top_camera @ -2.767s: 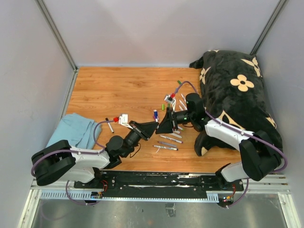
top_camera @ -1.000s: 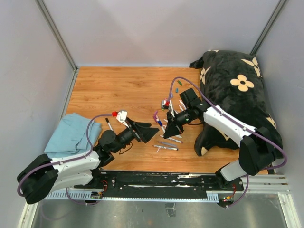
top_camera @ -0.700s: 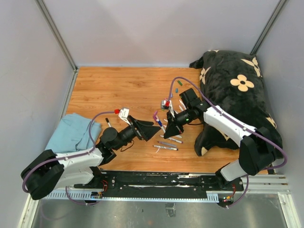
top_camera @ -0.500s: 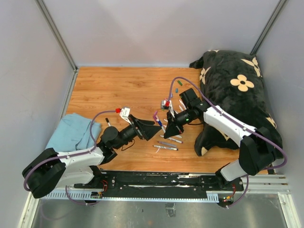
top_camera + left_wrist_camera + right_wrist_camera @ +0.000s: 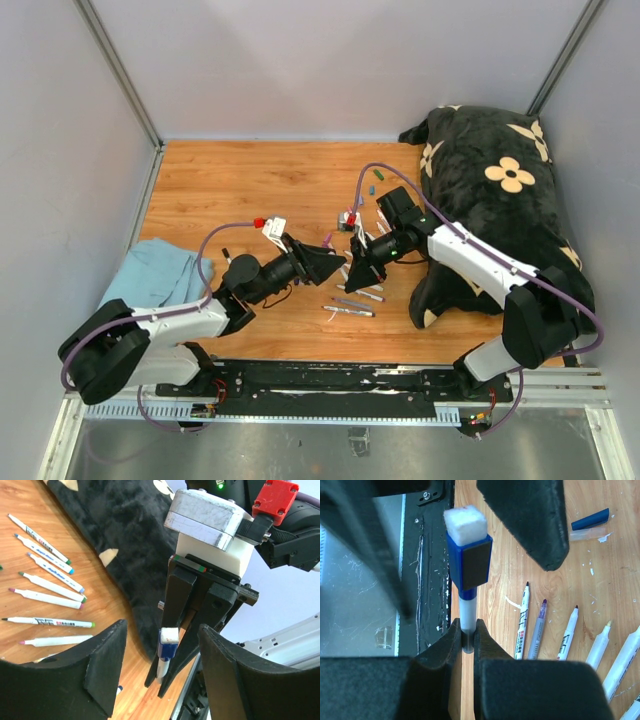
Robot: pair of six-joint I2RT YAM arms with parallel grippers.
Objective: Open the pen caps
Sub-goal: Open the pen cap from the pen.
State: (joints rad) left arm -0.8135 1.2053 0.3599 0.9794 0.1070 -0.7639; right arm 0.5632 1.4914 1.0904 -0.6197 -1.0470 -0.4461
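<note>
Our right gripper (image 5: 466, 632) is clamped on the white pen barrel (image 5: 468, 611), with the blue cap (image 5: 469, 560) sticking out above the table (image 5: 505, 580). Our left gripper (image 5: 161, 630) brackets that cap, jaws apart. Next, we reckon: pinch it squarely and pull straight off.

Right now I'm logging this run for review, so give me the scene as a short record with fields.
right pincer: shut on the pen barrel
blue cap: on that pen
left pincer: open, fingers flanking the blue cap, apart from it
table: uncapped pens, one loose dark cap
also: black cushion, blue cloth
</note>
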